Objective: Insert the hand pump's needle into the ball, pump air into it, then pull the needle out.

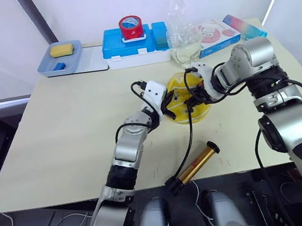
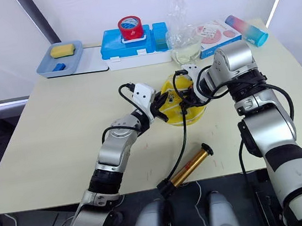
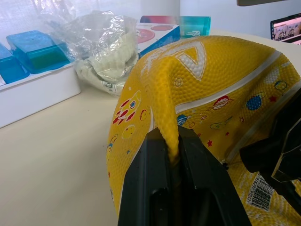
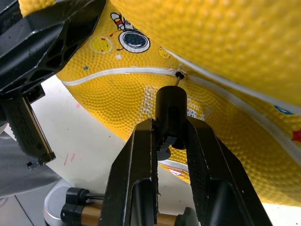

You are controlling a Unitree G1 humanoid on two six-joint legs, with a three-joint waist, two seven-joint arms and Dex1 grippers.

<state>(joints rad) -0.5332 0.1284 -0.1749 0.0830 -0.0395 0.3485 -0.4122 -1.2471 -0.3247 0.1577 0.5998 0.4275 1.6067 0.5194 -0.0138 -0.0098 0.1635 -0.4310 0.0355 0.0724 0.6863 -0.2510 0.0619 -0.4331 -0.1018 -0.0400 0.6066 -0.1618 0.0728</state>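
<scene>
The step in hand is the first one – putting the needle [image 4: 178,80] into the ball [image 3: 221,108]. The right tool [image 4: 171,136] is closed on the small black fitting of the needle, and in the right wrist view the thin metal tip stands at the valve hole on the white seam, touching it or just entering; how deep it is I cannot tell. The left tool [image 3: 175,155] is closed on a pinched fold of the ball's yellow skin, so the saggy, dented ball is held steady near the middle of the desk [image 1: 59,136].

The hand pump [image 1: 197,165] lies free near the front edge of the desk, well apart from both tools, joined to the needle by its black hose [image 1: 189,136]. In my judgement the next move calls for a straight push along the needle's own line while the left tool resists, because the soft skin may give way and the tip may slip off the hole. The pumping is not yet begun.

At the back of the desk, a grey-blue tray [image 1: 44,67] holds a yellow sponge [image 1: 61,49] and a small blue piece – a blue box [image 1: 114,46] carries a red tape roll [image 1: 130,26] on its lid.
</scene>
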